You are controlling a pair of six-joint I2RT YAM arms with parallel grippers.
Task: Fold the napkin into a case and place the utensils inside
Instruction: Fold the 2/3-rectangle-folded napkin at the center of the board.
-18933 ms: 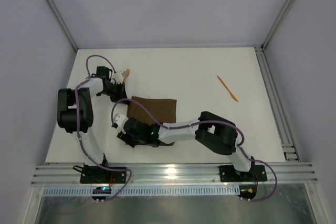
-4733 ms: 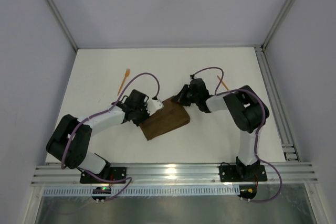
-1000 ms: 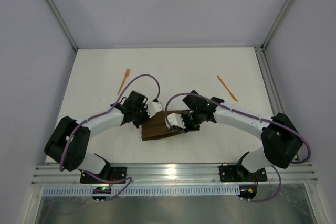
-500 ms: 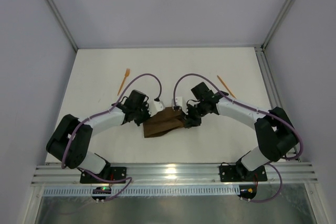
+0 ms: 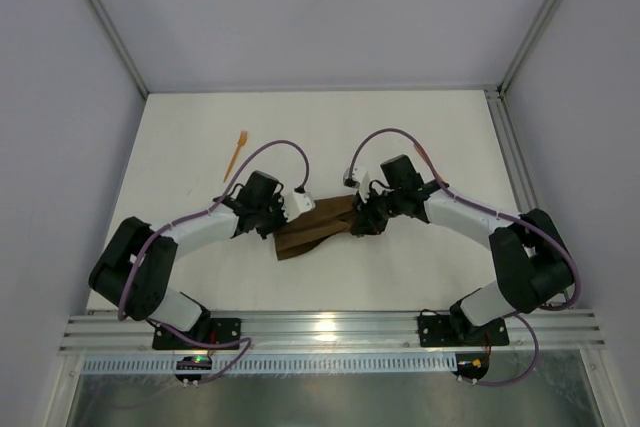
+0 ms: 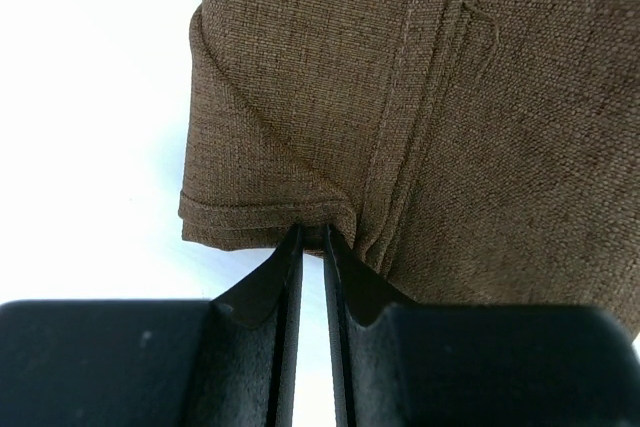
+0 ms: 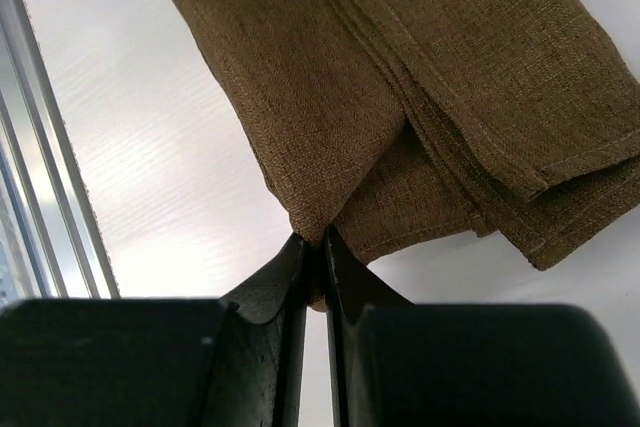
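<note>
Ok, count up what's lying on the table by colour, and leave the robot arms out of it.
Brown: 1, the napkin
Orange: 2, the fork and a second utensil, mostly hidden behind the right arm
Total: 3

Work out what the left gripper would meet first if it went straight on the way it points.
The napkin: the left gripper pinches its hemmed edge, and more folded cloth lies straight ahead. Beyond that, depth is unclear.
</note>
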